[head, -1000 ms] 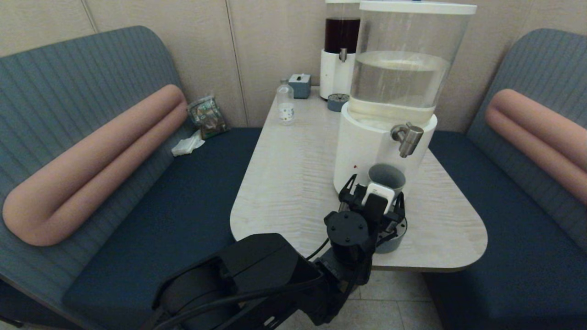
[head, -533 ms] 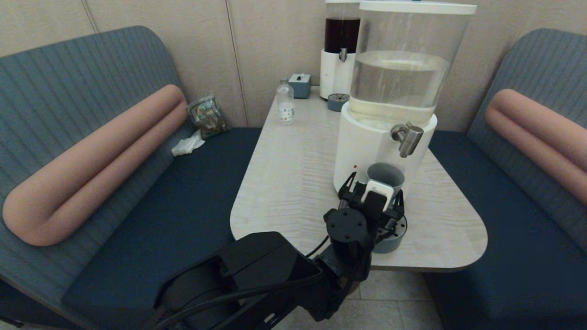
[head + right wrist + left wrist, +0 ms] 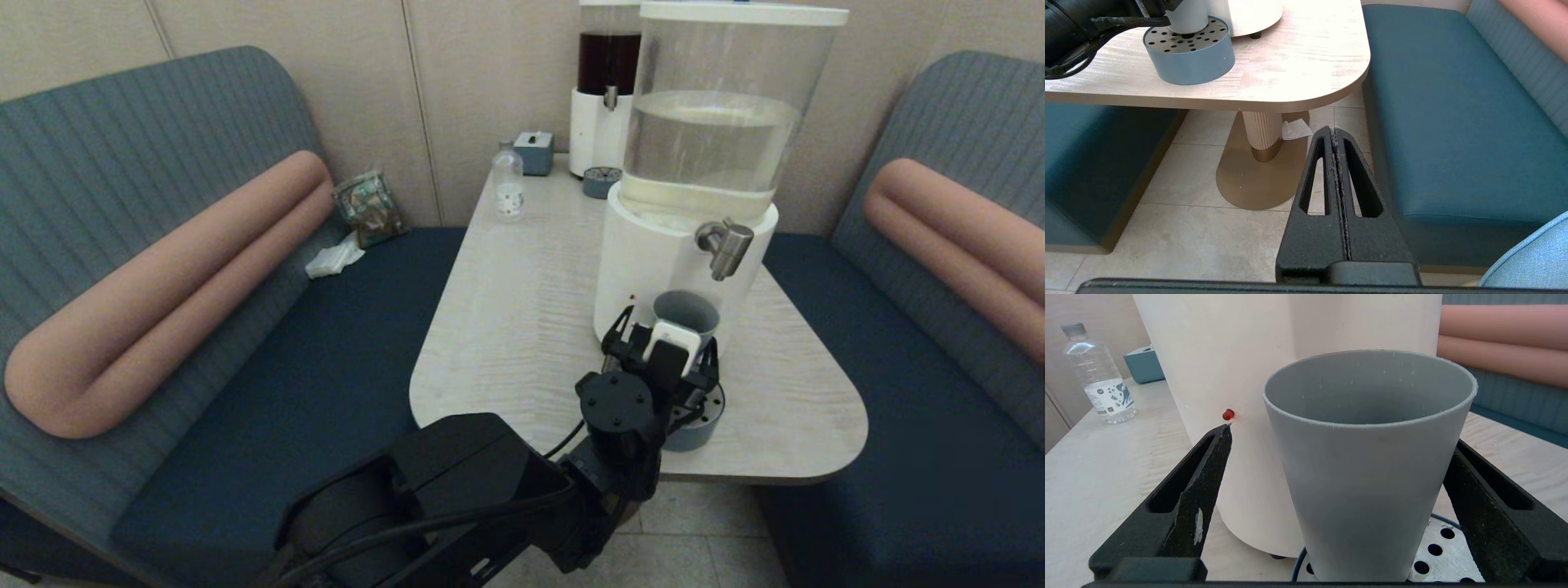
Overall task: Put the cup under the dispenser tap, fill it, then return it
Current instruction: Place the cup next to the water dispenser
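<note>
1. Grey-blue and matte, the cup (image 3: pixel 687 312) stands upright on the perforated steel top of the round drip tray (image 3: pixel 709 408), close against the white base of the big dispenser (image 3: pixel 645 269) near the desk's (image 3: pixel 522 327) front edge.
2. The dispenser tap (image 3: pixel 724 243) hangs at about one o'clock from the cup in the head view, higher up; whether the spout sits squarely over the cup's mouth I cannot tell from here.
3. Droplets cling to the cup's inner wall in the left wrist view, so by my judgement the filling is done.
4. The left tool (image 3: pixel 1337 469) has its jaws spread wide on either side of the cup, with a clear gap on the left only; it grips nothing.
5. The right tool (image 3: pixel 1336 139) hangs below desk level beside the blue bench seat (image 3: pixel 1453 122), its jaws pressed together and empty.
6. Judged so far: the placing step looks done.
7. Left to do: grip the cup and carry it back.
8. The small bottle (image 3: pixel 508 181) at eleven o'clock on the desk, well apart from the cup, plays no part.
</note>
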Available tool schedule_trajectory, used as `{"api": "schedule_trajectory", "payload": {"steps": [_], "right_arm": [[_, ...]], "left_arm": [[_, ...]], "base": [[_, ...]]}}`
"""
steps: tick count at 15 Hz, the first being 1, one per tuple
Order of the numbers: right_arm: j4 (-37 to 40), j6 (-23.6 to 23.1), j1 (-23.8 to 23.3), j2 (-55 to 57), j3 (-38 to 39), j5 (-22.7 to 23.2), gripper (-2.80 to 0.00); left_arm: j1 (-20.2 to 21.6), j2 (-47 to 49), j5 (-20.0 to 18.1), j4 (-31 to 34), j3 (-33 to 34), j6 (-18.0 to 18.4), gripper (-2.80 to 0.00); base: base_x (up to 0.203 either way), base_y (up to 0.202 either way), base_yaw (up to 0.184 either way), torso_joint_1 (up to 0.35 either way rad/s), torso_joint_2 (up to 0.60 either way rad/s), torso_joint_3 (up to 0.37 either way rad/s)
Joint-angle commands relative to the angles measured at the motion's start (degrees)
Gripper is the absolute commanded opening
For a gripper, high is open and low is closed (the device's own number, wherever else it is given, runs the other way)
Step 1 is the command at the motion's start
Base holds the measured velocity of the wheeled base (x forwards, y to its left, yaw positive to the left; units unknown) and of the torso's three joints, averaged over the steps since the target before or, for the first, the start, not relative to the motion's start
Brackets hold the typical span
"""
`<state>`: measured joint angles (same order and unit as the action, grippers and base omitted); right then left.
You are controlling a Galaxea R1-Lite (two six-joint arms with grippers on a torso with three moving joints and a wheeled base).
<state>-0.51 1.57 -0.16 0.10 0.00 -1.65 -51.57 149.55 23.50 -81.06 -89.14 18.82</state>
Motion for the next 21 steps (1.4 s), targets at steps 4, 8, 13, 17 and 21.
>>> {"api": "schedule_trajectory", "payload": {"steps": [4,8,13,17,21], "right_arm": [[0.0,0.0,0.0,0.0,0.0,0.0,-2.80],[0.0,0.0,0.0,0.0,0.0,0.0,-2.80],[0.0,0.0,0.0,0.0,0.0,0.0,-2.80],[0.0,0.0,0.0,0.0,0.0,0.0,-2.80],[0.0,0.0,0.0,0.0,0.0,0.0,-2.80]], "left_arm": [[0.0,0.0,0.1,-0.8,0.4,0.3,0.00],[-0.1,0.1,0.2,-1.9,0.5,0.6,0.00],[-0.1,-0.1,0.3,-2.6,1.5,1.2,0.00],[-0.1,-0.2,0.3,-2.6,1.2,1.4,0.00],[-0.1,0.0,0.3,-2.6,0.9,1.9,-2.80]], "base": [[0.000,0.000,0.000,0.000,0.00,0.000],[0.000,0.000,0.000,0.000,0.00,0.000],[0.000,0.000,0.000,0.000,0.00,0.000],[0.000,0.000,0.000,0.000,0.00,0.000],[0.000,0.000,0.000,0.000,0.00,0.000]]}}
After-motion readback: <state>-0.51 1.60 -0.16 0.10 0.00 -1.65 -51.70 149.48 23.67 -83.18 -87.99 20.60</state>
